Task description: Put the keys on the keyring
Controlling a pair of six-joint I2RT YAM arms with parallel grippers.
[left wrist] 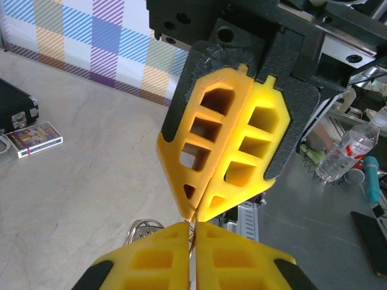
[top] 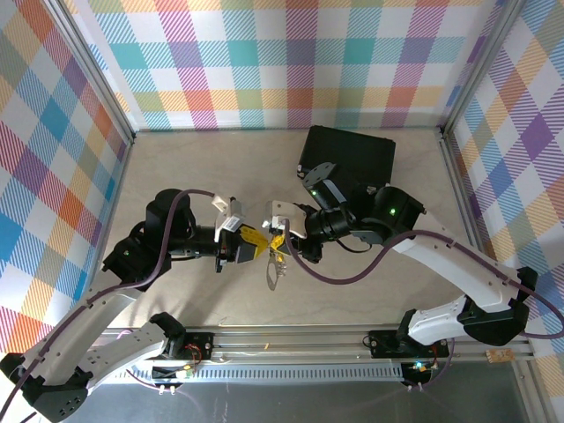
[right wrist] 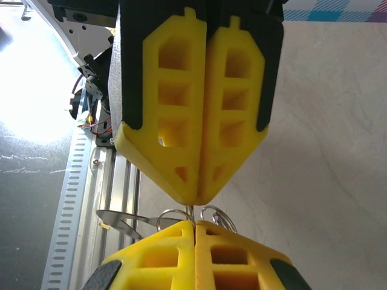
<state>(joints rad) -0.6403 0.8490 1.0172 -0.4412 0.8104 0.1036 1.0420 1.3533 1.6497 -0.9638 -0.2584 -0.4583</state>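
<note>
Two yellow, honeycombed plastic grippers meet tip to tip above the middle of the beige table (top: 176,176). My left gripper (top: 257,240) and right gripper (top: 282,238) are both clenched on the keyring (top: 276,267), a flat silvery plate with a large oval opening. It hangs just below the pinch, its long axis running toward the near edge of the table. From the right wrist I see the flat silvery plate (right wrist: 121,220) beside the loops, its end pointing left. A matte black case (top: 348,154) lies at the far right, lid down, its contents hidden.
</note>
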